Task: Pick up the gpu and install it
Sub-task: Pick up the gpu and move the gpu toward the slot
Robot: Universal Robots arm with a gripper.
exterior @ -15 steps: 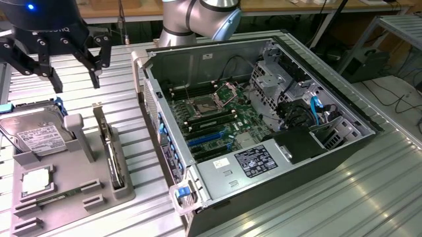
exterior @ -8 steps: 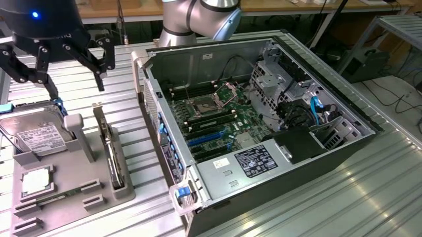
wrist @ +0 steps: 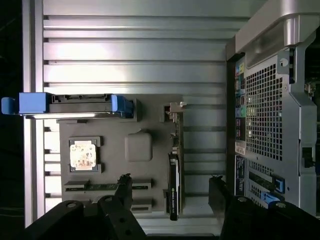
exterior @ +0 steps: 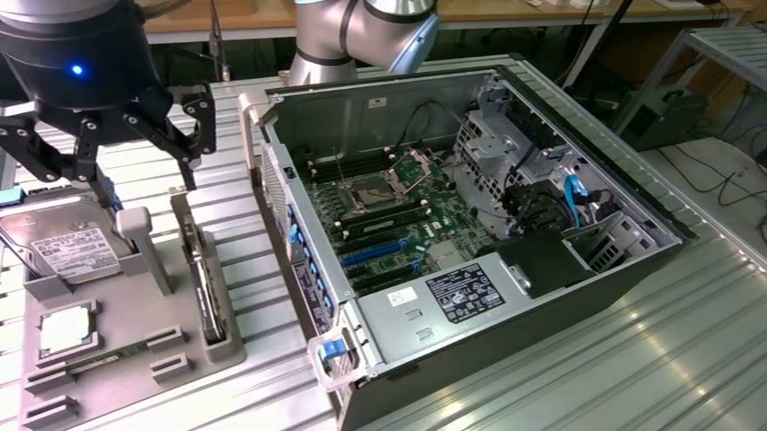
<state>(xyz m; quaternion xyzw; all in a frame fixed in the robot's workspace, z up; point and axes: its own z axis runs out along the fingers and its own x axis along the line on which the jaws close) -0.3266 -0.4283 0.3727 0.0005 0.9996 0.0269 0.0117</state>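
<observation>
The gpu (exterior: 207,278) stands on edge in a slot of the grey holder tray (exterior: 144,314), left of the open computer case (exterior: 480,206) in the exterior view. In the wrist view the gpu (wrist: 174,185) is a thin dark card seen edge-on, with its metal bracket (wrist: 173,109) at the far end. My gripper (exterior: 132,171) hangs open above the tray's far end, holding nothing. Seen from the wrist, the gripper (wrist: 171,195) has one finger on each side of the card, apart from it. Blue card slots (exterior: 377,256) lie on the motherboard inside the case.
The tray also holds a silver hard drive (exterior: 60,242) with blue rails (wrist: 67,105), a small square chip (wrist: 82,154) and a memory stick (wrist: 100,186). The case's perforated rear wall (wrist: 265,115) stands close beside the tray. Ribbed metal table (exterior: 647,350) lies around.
</observation>
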